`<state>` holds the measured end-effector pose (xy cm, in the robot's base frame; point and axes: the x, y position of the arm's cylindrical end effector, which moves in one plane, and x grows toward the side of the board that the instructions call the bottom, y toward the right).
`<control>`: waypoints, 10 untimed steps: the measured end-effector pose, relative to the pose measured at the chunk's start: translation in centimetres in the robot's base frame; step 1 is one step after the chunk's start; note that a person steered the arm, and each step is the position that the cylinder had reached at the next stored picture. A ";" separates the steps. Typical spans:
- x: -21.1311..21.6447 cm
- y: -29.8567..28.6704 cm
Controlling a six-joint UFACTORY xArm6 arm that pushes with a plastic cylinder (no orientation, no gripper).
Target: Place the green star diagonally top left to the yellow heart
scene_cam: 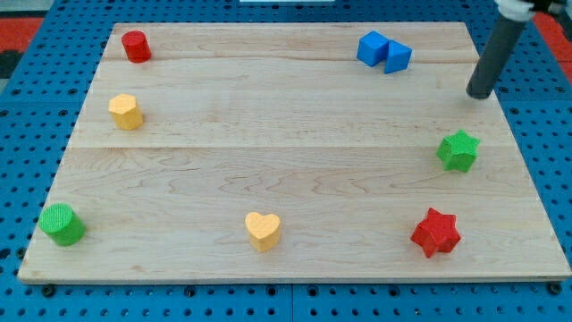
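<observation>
We are looking down on a pale wooden board [286,116] that is lying on a blue pegboard surface [27,116]. Our arm is carrying no gripper at all, only a straight dark rod, so nothing is being grasped or released; my tip [480,94] is sitting at the upper right of the frame, near the board's right edge. The green star [458,150] is resting just below my tip, a little toward the view's left of it, and the two are standing apart, not touching. The yellow heart [263,230] is lying at the lower middle of the frame, well apart from the green star, which is sitting to the upper right of it. A red star [435,233] is resting at the lower right, below the green star. A blue block [384,51] made of two joined cube-like parts is sitting at the upper right, to the view's left of the rod. A red cylinder [136,46] is standing at the upper left, a yellow block [126,111] of roughly hexagonal shape is sitting below it, and a green cylinder [61,224] is resting at the lower left corner.
</observation>
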<state>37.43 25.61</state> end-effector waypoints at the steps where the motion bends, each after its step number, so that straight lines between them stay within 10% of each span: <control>1: 3.9 -0.3; 10: 12.2 -32.6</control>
